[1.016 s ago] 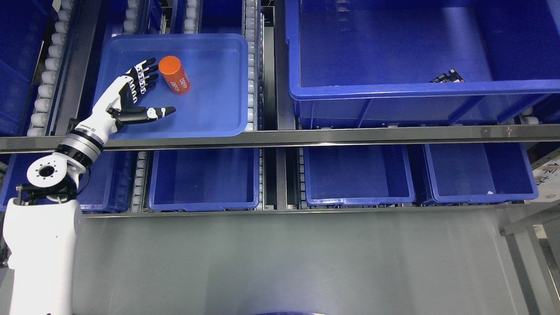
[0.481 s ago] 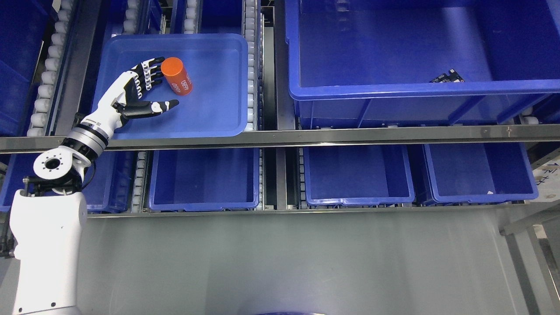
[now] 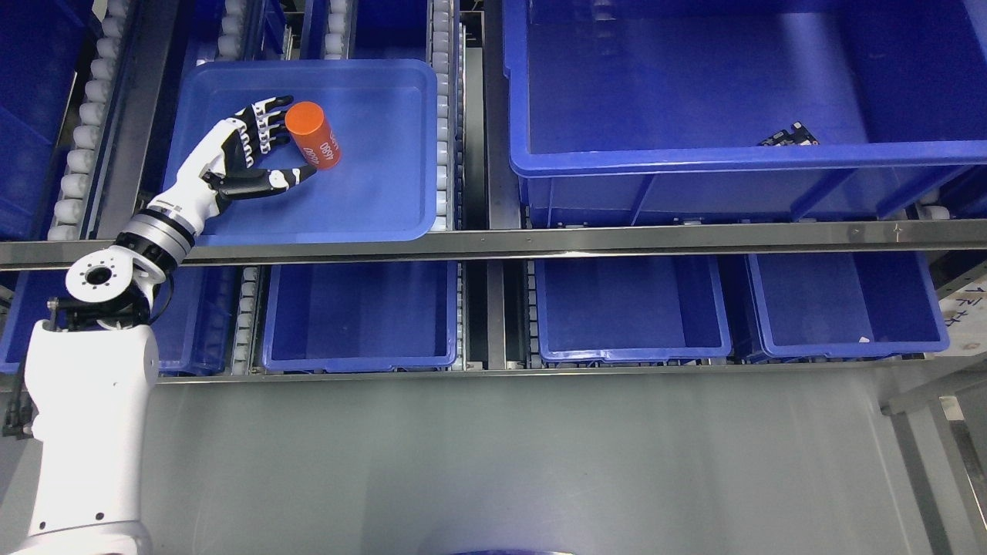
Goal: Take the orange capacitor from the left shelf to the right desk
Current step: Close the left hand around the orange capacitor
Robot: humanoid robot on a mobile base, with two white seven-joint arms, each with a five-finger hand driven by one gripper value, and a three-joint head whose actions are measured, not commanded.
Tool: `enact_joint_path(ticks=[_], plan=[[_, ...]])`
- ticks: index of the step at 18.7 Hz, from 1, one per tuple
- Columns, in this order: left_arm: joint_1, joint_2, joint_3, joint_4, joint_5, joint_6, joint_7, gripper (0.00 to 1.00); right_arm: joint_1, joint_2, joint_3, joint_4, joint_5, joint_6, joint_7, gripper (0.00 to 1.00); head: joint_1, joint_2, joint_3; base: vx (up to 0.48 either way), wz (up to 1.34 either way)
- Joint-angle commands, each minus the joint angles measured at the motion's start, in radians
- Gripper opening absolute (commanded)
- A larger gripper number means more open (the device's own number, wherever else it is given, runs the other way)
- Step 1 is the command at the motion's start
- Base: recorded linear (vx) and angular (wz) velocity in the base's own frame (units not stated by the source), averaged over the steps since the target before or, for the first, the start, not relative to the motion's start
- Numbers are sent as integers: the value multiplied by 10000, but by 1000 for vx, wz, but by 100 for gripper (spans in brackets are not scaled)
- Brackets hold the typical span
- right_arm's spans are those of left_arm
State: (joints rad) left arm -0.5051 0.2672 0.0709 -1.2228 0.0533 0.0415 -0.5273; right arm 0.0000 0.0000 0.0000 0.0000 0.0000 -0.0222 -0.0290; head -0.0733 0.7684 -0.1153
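Cupping orange capacitor [image 3: 312,143] | left hand [image 3: 247,154] spread, fingers touching, unclosed | blue tray [image 3: 385,200]

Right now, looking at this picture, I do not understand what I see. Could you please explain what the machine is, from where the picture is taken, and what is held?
The picture comes from a camera on a humanoid robot's head, looking down at shelves of blue bins.

The white arm entering from the lower left ends in the left hand, which has black and white fingers. It reaches into a shallow blue tray on the upper shelf.

In the tray lies an orange capacitor, a small cylinder with white print. The fingers are spread around it, the thumb below and the others at its top end. They seem to touch it but have not closed, so nothing is held yet.

To the right, a large blue bin holds a small circuit board. The right arm is not visible.
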Motion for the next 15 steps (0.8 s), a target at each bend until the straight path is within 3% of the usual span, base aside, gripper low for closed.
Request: enact_joint_path(ticks=[1,6,15], plan=[[-349,-141,-187,953,-165,-170,11,80,199,-175,-123,-175,61,-8,-2,100,0,0,0,0,0],[-349,-386,-203,1091,-180,-170,11,78,199,-175,-123,-175,46,-8,-2,100,0,0,0,0,0],[-349,-401,-80,1321,-180,-768,11,58,199,-175,-123,-175,61,-8,-2,100,0,0,0,0,0]])
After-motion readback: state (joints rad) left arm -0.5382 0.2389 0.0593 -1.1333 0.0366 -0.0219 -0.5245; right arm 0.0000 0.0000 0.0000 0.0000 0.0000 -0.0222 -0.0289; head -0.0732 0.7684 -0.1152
